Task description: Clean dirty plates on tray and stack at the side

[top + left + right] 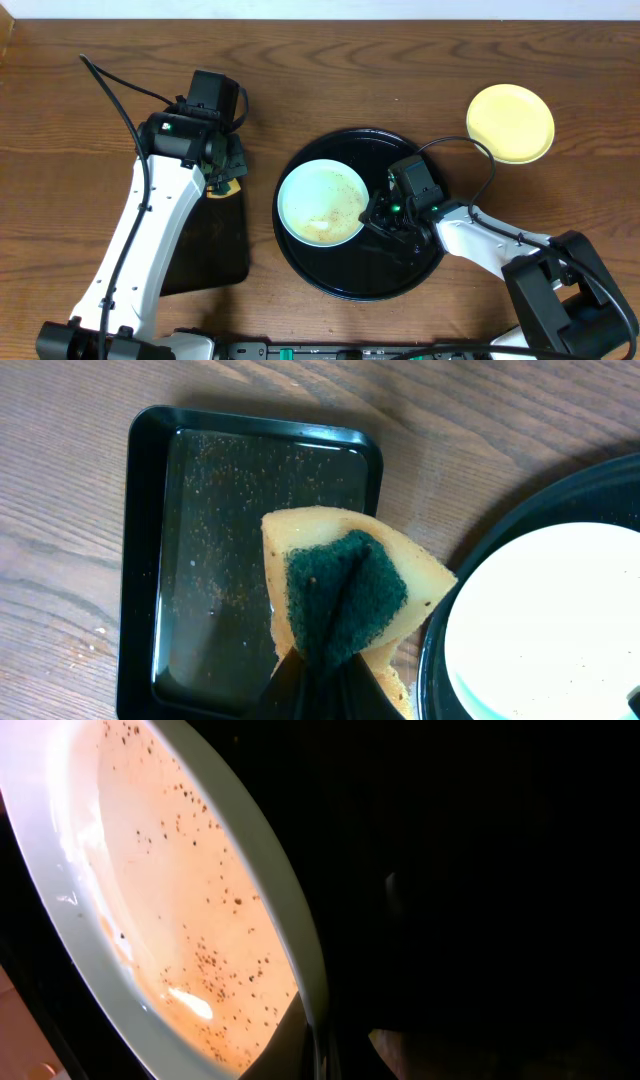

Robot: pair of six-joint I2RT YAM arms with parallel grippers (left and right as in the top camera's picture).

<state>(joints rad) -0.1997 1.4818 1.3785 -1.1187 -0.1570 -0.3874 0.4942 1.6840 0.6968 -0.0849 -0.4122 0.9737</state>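
From where I stand, the round black tray point(345, 272) sits in the middle of the wooden bench point(400, 70). One pale mint plate point(320, 203) lies on the tray's left half. The plate's bowl is dusted with dark specks, and a brownish smear runs along its lower part. A yellow plate point(510, 123) lies by itself on the bare bench, beyond the tray's upper right edge and clear of its rim. The right gripper point(382, 215) is down inside the tray at the mint plate's right rim. In the right wrist view one dark finger point(290, 1045) overlaps the inside of the plate just at the rim. That view is so dark that I cannot tell whether the jaws are pinching the rim or only resting beside it. Off to the left, the left gripper point(322, 678) is clamped on a folded yellow sponge point(345, 595), with the green scouring face turned toward the wrist camera. The sponge hangs over the far end of a smaller black rectangular tray point(230, 530), whose floor is wet-looking and peppered with fine crumbs. That tray lies just left of the round one, with a strip of bench between them.
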